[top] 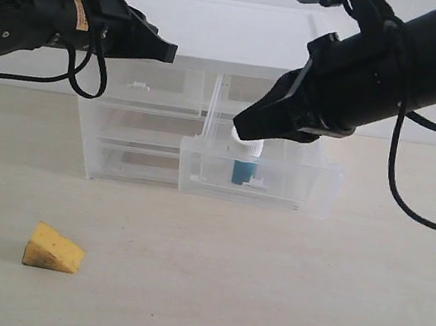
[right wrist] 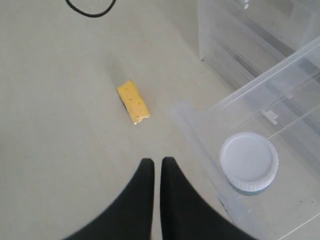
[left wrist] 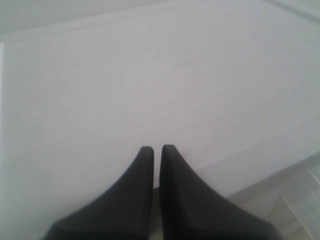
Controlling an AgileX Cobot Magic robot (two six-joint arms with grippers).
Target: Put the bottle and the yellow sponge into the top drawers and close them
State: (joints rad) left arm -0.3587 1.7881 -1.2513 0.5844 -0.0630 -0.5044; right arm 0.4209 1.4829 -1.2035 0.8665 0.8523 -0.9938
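The bottle [top: 244,167], teal with a white cap [right wrist: 248,161], stands upright inside the pulled-out right top drawer [top: 298,185]. The left top drawer [top: 151,89] is pushed in. On the table at the front left lies the yellow sponge [top: 54,249], a wedge that the right wrist view also shows [right wrist: 133,102]. My right gripper [top: 238,125] hangs just above the bottle and the open drawer, shut and empty [right wrist: 157,161]. My left gripper [top: 172,52] hovers over the cabinet's white top [left wrist: 150,75], shut with nothing in it [left wrist: 156,148].
The translucent cabinet [top: 105,136] stands at the back of the pale table, with two full-width drawers below the top pair. The open drawer's clear front wall [right wrist: 200,135] juts toward the table's front. A black cable [top: 411,208] loops down from the right arm.
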